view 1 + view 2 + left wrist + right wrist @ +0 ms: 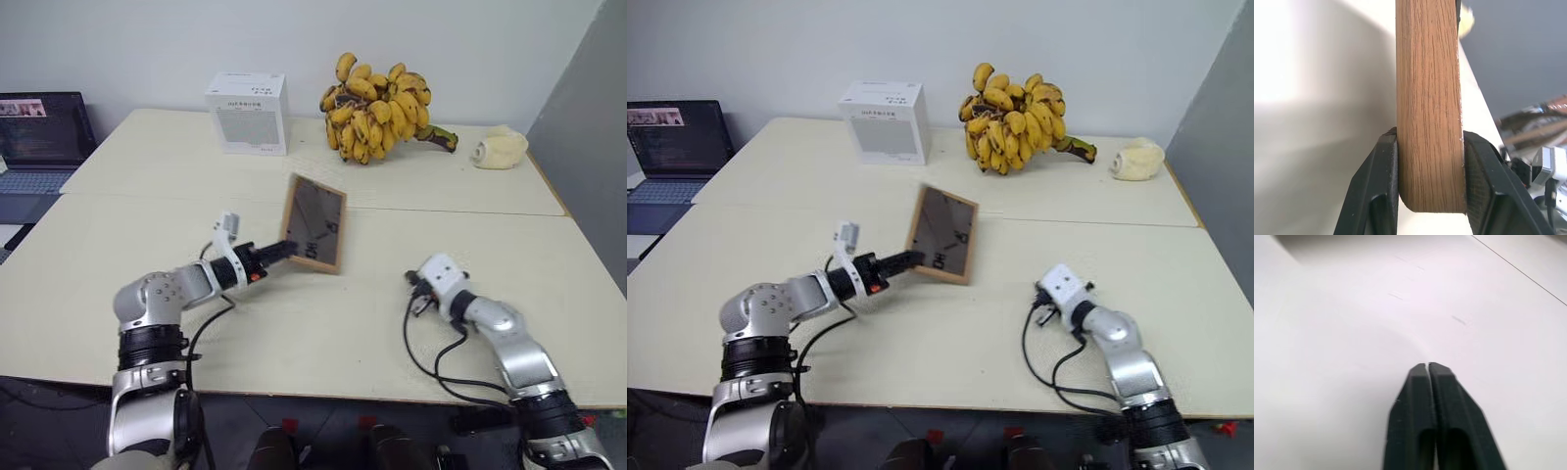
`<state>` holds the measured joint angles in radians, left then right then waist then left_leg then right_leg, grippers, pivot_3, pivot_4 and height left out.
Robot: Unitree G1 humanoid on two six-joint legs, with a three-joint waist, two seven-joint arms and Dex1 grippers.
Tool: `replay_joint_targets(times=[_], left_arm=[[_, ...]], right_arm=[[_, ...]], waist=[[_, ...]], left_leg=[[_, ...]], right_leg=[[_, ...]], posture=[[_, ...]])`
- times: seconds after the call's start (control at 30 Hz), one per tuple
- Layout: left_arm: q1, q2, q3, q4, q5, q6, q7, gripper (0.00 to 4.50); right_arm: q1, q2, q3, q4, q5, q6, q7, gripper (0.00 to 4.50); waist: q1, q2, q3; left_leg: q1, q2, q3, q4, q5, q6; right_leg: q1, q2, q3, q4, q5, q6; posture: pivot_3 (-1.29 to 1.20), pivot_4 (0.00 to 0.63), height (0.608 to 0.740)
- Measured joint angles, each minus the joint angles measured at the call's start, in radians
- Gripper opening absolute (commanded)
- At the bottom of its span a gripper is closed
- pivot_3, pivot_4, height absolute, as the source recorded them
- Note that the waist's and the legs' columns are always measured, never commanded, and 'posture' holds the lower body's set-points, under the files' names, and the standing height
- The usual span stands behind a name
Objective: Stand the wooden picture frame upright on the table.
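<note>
wooden picture frame (313,223) – one – between left gripper (286,251) jaws

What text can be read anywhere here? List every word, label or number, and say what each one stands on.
No text here can be read.
White box: small print on its top and a grey printed panel on its front, too small to read.
Laptop: lines on its screen, too small to read.
Wooden picture frame: black marks on its grey face, not legible.

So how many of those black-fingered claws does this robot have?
2. The left end effector grips the picture frame at mid-table; the right end effector rests closed over the table nearer its right edge.
</note>
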<state>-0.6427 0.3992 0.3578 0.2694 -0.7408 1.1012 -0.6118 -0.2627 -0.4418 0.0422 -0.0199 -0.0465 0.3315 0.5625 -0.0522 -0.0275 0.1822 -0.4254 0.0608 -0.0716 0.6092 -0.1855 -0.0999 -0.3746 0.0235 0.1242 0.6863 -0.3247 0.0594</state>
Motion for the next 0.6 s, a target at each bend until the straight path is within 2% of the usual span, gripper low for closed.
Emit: replay_joint_targets(times=[0.13, 0.3, 0.47, 0.6], left_arm=[[-0.017, 0.021, -0.022, -0.009, 0.0, -0.064, -0.058, 1.32], [-0.015, 0.039, -0.064, -0.104, -0.013, -0.078, -0.123, 1.32], [0.007, 0.068, -0.081, -0.223, -0.074, -0.049, -0.17, 1.32], [0.03, 0.08, -0.102, -0.31, -0.118, -0.015, -0.188, 1.32]], right_arm=[[-0.017, -0.028, -0.053, -0.108, 0.074, 0.099, 0.024, 1.88], [-0.153, -0.015, -0.118, -0.311, 0.264, 0.313, 0.047, 1.88], [-0.326, 0.058, -0.179, -0.42, 0.493, 0.526, 0.026, 1.88], [-0.415, 0.133, -0.21, -0.406, 0.61, 0.626, -0.027, 2.61]], waist=[[0.0, 0.001, 0.001], [-0.004, 0.002, 0.002], [-0.004, 0.002, 0.002], [0.0, 0.003, 0.002]], left_leg=[[-0.005, 0.0, 0.0, -0.001, 0.0, 0.0], [-0.007, 0.001, -0.001, -0.003, 0.0, 0.0], [-0.008, 0.0, -0.002, -0.002, 0.0, 0.0], [-0.008, 0.0, -0.003, -0.002, 0.0, 0.0]], right_leg=[[-0.005, 0.0, -0.001, -0.001, 0.003, -0.004], [-0.007, 0.0, -0.002, -0.001, 0.003, -0.005], [-0.007, 0.0, -0.003, -0.002, 0.003, -0.005], [-0.007, 0.0, -0.004, -0.001, 0.003, -0.005]], posture=[[0.0, 0.15, 0.74], [0.0, 0.15, 0.74], [0.0, 0.15, 0.74], [0.0, 0.15, 0.74]])
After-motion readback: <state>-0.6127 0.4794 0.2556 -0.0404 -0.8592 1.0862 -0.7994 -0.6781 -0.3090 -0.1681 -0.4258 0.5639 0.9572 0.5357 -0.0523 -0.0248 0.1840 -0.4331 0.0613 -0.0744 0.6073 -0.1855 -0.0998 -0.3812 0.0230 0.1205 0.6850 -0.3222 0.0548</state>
